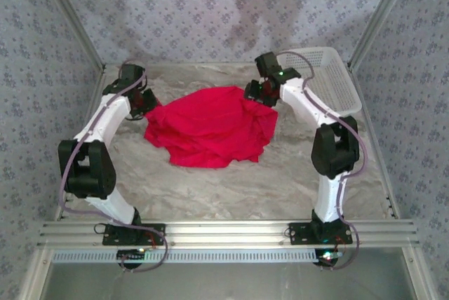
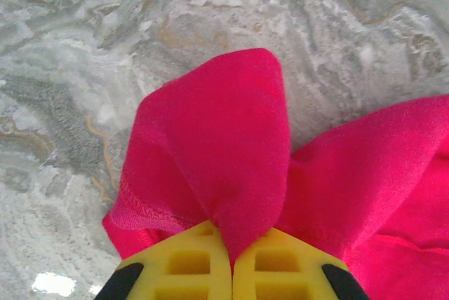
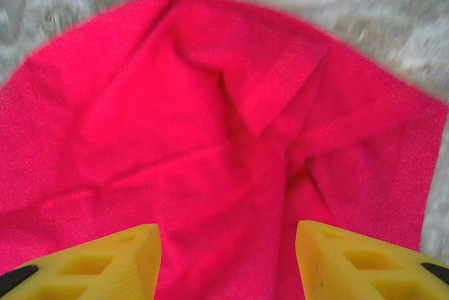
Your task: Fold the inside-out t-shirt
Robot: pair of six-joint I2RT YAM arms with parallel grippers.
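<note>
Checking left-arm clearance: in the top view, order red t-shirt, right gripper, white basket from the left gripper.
1. Bright red cloth t-shirt: clamped in the left gripper.
2. Right gripper: across the shirt.
3. White plastic lattice basket: far right.

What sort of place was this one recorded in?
Probably a purpose-built lab cell, not a home: a white left arm and white right arm bolted to an aluminium rail, patterned wall panels enclosing the marble-look tabletop, and one crimson cloth t-shirt.

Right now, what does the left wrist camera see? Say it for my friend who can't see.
The yellow left gripper is shut on a fold of the red t-shirt. The cloth fans out beyond it over the grey marbled table.
</note>
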